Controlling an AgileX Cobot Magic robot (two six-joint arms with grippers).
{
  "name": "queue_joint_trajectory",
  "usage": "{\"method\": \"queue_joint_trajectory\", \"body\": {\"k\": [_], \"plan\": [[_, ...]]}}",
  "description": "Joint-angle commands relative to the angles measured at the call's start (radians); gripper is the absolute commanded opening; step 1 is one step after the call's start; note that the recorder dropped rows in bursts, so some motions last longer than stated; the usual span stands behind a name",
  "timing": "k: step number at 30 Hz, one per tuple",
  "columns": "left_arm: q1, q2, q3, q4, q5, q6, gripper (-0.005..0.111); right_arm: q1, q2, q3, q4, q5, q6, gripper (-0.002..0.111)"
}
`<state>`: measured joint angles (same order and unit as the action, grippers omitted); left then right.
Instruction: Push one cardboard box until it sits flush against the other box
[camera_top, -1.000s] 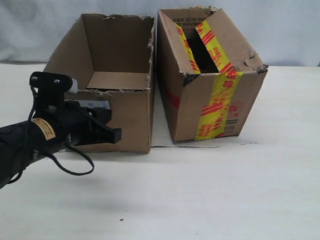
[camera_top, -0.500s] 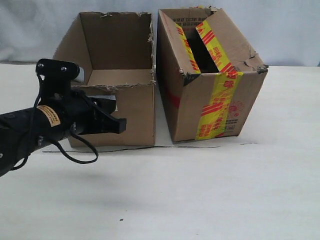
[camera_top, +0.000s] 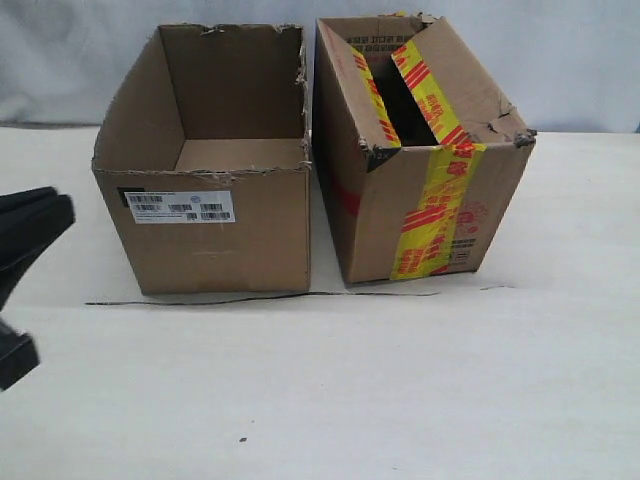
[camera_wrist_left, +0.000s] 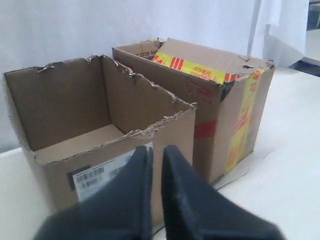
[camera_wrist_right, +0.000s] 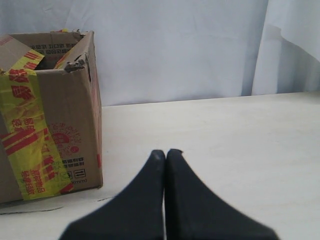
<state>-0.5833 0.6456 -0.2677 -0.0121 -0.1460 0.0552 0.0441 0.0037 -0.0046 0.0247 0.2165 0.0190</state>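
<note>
My left gripper (camera_wrist_left: 156, 149) and right gripper (camera_wrist_right: 166, 152) are both pinched closed on nothing. The cardboard box (camera_top: 215, 240) stands on the table (camera_top: 400, 390) just beside the other box (camera_top: 430, 200), their top edges apparently meeting while a thin wedge of table shows between their bases. Shoving off-centre or high on that ragged wall could, I judge, swivel or buckle it, or drive the taped carton away; I count 2 cartons, 2 grippers, 1 barcode label (camera_top: 180, 206).
</note>
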Motion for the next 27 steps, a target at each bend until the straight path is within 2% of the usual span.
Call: {"method": "queue_joint_trajectory", "body": {"k": [1, 4, 5, 12, 16, 27], "plan": [[0.010, -0.243, 0.085, 0.005, 0.112, 0.028, 0.000, 0.003, -0.004, 0.005, -0.005, -0.003, -0.007, 0.000], [0.036, -0.385, 0.125, 0.018, 0.191, 0.028, 0.000, 0.003, -0.004, 0.005, -0.005, -0.003, -0.007, 0.000], [0.063, -0.476, 0.139, 0.031, 0.261, 0.028, 0.000, 0.003, -0.004, 0.005, -0.005, -0.003, -0.007, 0.000], [0.160, -0.646, 0.153, 0.065, 0.456, 0.026, 0.000, 0.003, -0.004, 0.005, -0.005, -0.003, -0.007, 0.000], [0.189, -0.646, 0.154, 0.058, 0.463, 0.026, 0.000, 0.003, -0.004, 0.005, -0.005, -0.003, -0.007, 0.000], [0.189, -0.646, 0.154, 0.054, 0.454, 0.024, 0.000, 0.003, -0.004, 0.005, -0.005, -0.003, -0.007, 0.000]]}}
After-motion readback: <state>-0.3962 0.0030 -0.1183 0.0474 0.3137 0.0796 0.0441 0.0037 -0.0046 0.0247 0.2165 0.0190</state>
